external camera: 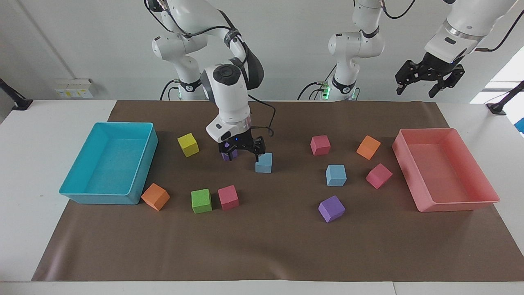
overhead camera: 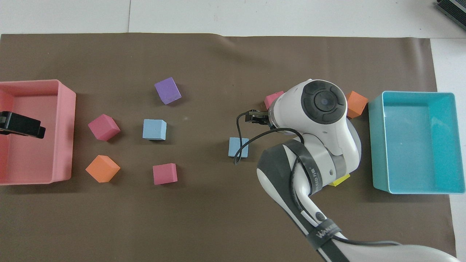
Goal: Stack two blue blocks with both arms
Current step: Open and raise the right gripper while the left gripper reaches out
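One blue block [external camera: 264, 163] [overhead camera: 238, 147] lies on the brown mat near the middle of the table, with nothing touching it. The second blue block [external camera: 336, 175] [overhead camera: 154, 129] lies toward the left arm's end. My right gripper [external camera: 244, 155] hangs open and empty well above the mat. It is beside the first blue block, on the side of the right arm's end, over a partly hidden purple cube [external camera: 226, 156]. In the overhead view the right wrist covers most of that gripper. My left gripper [external camera: 425, 80] [overhead camera: 22, 124] waits open, high over the pink tray.
A turquoise tray [external camera: 110, 198] stands at the right arm's end and a pink tray [external camera: 454, 203] at the left arm's end. Yellow [external camera: 188, 144], orange [external camera: 155, 196], green [external camera: 201, 200], pink [external camera: 228, 197] and purple [external camera: 331, 208] cubes lie scattered on the mat.
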`<state>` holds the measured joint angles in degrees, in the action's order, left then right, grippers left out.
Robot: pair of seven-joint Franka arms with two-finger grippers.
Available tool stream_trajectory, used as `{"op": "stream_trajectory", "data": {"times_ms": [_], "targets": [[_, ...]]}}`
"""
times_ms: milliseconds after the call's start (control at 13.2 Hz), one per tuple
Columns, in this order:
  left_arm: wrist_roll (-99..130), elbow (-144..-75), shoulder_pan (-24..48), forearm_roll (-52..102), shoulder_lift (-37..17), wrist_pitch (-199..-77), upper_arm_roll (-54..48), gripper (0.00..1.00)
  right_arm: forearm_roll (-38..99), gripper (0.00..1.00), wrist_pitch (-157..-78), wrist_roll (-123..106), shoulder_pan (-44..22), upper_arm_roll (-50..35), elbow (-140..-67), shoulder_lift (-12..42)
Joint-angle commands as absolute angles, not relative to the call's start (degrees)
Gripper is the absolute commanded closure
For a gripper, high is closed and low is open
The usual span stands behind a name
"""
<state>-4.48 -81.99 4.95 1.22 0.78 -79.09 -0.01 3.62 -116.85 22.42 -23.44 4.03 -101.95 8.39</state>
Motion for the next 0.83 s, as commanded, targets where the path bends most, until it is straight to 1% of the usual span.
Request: {"op": "stream_trajectory", "data": {"times_ms": [0, 76, 227, 303, 454, 530, 605, 757], "targets": [[-4.0, -82.5, 5.4, 1.1, -0.3, -81.2, -0.5, 0.00, 14.2, 0.00, -116.7, 15.9, -19.6, 3.3, -103.7, 7.4], [-4.0, -82.5, 5.5, 1.1, -0.6, -82.3, -0.6, 0.00, 18.9, 0.00, -116.5, 13.9, -18.3, 3.3, -104.1, 7.4], [-4.0, -82.6, 5.5, 1.1, -1.5, -84.2, -1.2, 0.00, 20.6, 0.00, -116.2, 13.4, -17.4, 3.3, -104.8, 7.4], [-3.5, -82.6, 6.5, 1.1, -3.0, -85.6, -1.6, 0.00, 22.4, 0.00, -116.3, 12.2, -17.2, 3.3, -105.3, 7.7], [-0.5, -82.6, 9.0, 1.1, -4.9, -89.3, -1.7, 0.00, 30.8, 0.00, -117.6, 3.7, -17.0, 3.4, -106.8, 9.6], [1.2, -83.0, 9.7, 1.1, -5.4, -91.2, -1.7, 0.00, 32.2, 0.10, -117.9, 1.3, -16.6, 3.3, -107.0, 10.5], [2.5, -83.1, 11.0, 1.1, -6.3, -92.7, -1.7, 0.00, 32.3, 0.28, -117.9, 0.4, -16.3, 3.3, -107.1, 11.2], [6.1, -84.5, 12.6, 1.1, -8.3, -96.2, -1.8, 0.00, 37.1, 0.79, -118.1, -2.3, -16.3, 3.3, -107.2, 12.9]]}}
